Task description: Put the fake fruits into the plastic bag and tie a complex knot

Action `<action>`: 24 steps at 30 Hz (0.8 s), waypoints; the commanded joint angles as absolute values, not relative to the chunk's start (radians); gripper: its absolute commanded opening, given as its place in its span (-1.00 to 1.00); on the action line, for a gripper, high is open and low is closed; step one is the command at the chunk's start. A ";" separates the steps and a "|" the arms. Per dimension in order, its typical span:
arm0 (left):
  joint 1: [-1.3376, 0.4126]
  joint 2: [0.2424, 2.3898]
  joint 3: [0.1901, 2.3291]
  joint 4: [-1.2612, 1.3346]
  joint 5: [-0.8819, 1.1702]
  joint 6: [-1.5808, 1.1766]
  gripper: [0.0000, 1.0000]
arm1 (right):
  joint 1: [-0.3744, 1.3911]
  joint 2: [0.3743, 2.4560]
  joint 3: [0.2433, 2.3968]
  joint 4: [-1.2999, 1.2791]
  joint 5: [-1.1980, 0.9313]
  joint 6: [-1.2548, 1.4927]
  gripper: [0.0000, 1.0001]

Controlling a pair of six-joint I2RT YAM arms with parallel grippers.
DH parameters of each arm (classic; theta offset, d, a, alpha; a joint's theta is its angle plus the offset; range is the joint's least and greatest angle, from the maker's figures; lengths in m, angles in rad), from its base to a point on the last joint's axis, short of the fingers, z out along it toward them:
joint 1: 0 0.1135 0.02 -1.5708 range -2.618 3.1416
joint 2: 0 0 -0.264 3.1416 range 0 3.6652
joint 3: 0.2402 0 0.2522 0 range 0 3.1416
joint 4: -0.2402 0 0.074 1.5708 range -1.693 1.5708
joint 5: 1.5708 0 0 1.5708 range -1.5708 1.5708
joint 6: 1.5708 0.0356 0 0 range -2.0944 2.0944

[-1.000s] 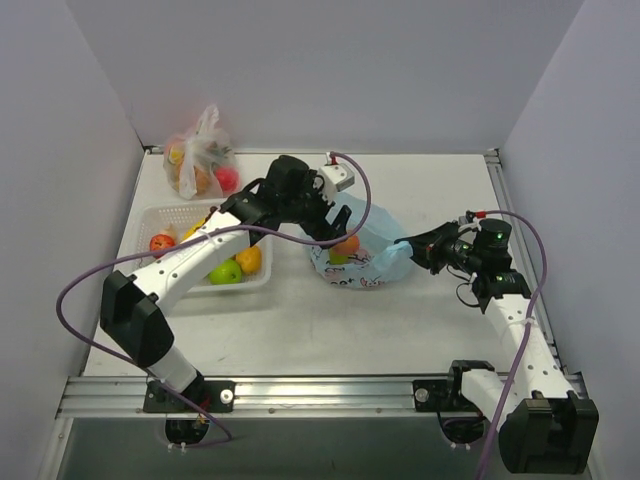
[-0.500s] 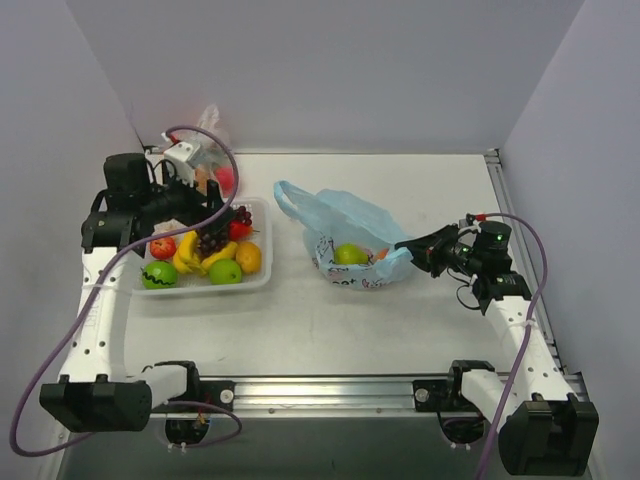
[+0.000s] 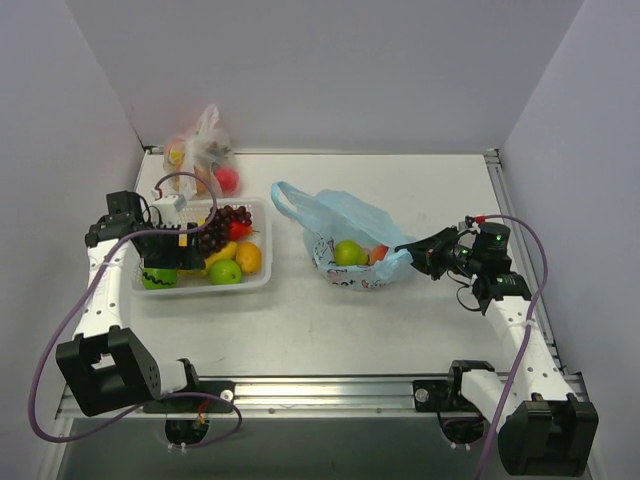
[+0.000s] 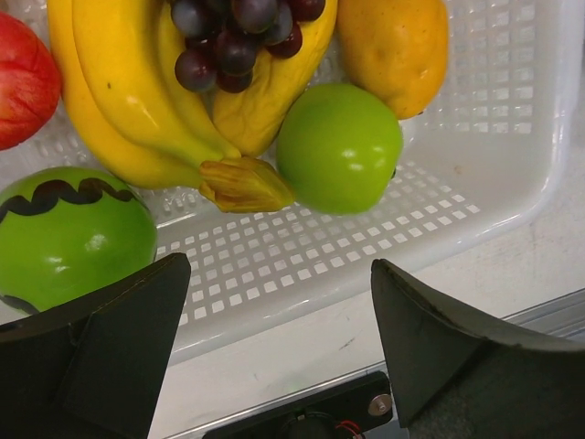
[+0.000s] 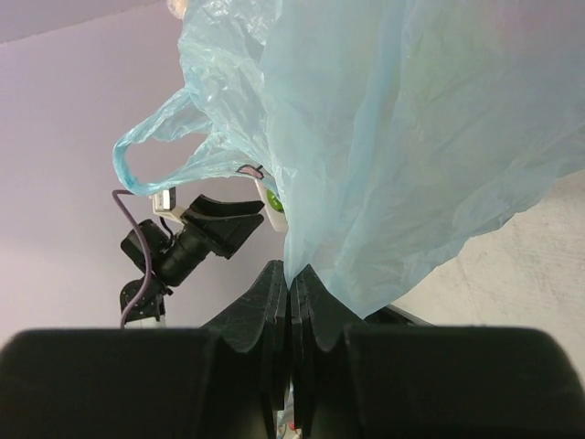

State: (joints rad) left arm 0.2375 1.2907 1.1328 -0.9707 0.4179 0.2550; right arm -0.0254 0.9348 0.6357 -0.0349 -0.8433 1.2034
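Note:
The light-blue plastic bag (image 3: 352, 228) lies mid-table with its mouth open to the left and one handle loop (image 3: 285, 197) free. A green apple (image 3: 347, 252) and a red-orange piece (image 3: 378, 254) sit inside it. My right gripper (image 3: 412, 250) is shut on the bag's right edge (image 5: 291, 274). My left gripper (image 3: 178, 258) is open and empty over the front left of the white basket (image 3: 262, 283). In the left wrist view my left gripper (image 4: 279, 311) hangs above a green apple (image 4: 340, 146), a black-marked green apple (image 4: 69, 233), bananas (image 4: 128, 91), grapes (image 4: 238, 32), an orange fruit (image 4: 393, 46) and a red fruit (image 4: 23, 78).
A clear bag of orange and red fruits with a white tied top (image 3: 200, 160) stands at the back left, behind the basket. Grey walls close in the table on three sides. A metal rail (image 3: 320, 385) runs along the near edge.
My left arm has swung from the bag's mouth back to the basket and come down over its front left. A green apple now lies in the bag. The right arm has held still.

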 commanded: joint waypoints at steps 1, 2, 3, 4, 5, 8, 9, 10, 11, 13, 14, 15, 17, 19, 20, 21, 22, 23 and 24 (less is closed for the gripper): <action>0.242 1.298 1.108 -0.917 0.379 0.246 0.82 | -0.028 0.925 0.635 -0.035 -0.847 1.193 -1.00; 0.242 1.301 1.094 -0.881 0.367 0.235 0.82 | -0.028 0.923 0.634 -0.035 -0.848 1.193 -1.00; 0.242 1.311 1.092 -0.867 0.359 0.227 0.79 | -0.028 0.926 0.635 -0.035 -0.848 1.193 -1.00; 0.241 1.318 1.091 -0.848 0.359 0.219 0.78 | -0.028 0.928 0.637 -0.037 -0.850 1.192 -1.00; 0.241 1.324 1.097 -0.845 0.365 0.222 0.76 | -0.028 0.930 0.638 -0.035 -0.851 1.189 -1.00; 0.230 1.321 1.121 -0.850 0.412 0.319 0.70 | -0.029 0.928 0.641 -0.035 -0.854 1.183 -1.00; 0.229 1.316 1.138 -0.853 0.416 0.346 0.71 | -0.029 0.930 0.641 -0.035 -0.854 1.181 -1.00; 0.229 1.313 1.149 -0.859 0.413 0.386 0.74 | -0.029 0.931 0.641 -0.037 -0.854 1.181 -1.00; 0.230 1.319 1.164 -0.865 0.385 0.400 0.75 | -0.028 0.933 0.641 -0.038 -0.854 1.178 -1.00; 0.236 1.342 1.216 -0.885 0.365 0.419 0.75 | -0.028 0.936 0.641 -0.038 -0.854 1.175 -1.00; 0.238 1.370 1.235 -0.899 0.380 0.431 0.75 | -0.028 0.939 0.641 -0.041 -0.856 1.175 -1.00; 0.238 1.377 1.249 -0.907 0.431 0.440 0.75 | -0.026 0.940 0.641 -0.040 -0.857 1.174 -1.00; 0.235 1.405 1.290 -0.916 0.501 0.456 0.79 | -0.026 0.951 0.641 -0.040 -0.859 1.172 -1.00; 0.215 1.433 1.316 -0.910 0.561 0.462 0.85 | -0.025 0.960 0.644 -0.040 -0.861 1.170 -1.00; 0.187 1.469 1.342 -0.901 0.564 0.463 0.90 | -0.023 0.963 0.646 -0.038 -0.861 1.169 -1.00; 0.175 1.491 1.357 -0.896 0.561 0.463 0.92 | -0.025 0.966 0.650 -0.037 -0.859 1.169 -1.00; 0.166 1.514 1.371 -0.885 0.571 0.460 0.95 | -0.023 0.969 0.652 -0.038 -0.859 1.169 -1.00; 0.157 1.557 1.402 -0.881 0.571 0.459 0.95 | -0.021 0.969 0.653 -0.037 -0.859 1.167 -1.00; 0.144 1.577 1.414 -0.871 0.568 0.453 0.95 | -0.021 0.971 0.657 -0.037 -0.859 1.170 -1.00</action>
State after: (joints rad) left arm 0.1730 1.5146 1.3487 -0.9047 0.5041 0.4290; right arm -0.0254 0.9646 0.6357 -0.0376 -0.8440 1.1828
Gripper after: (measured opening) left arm 0.971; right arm 0.031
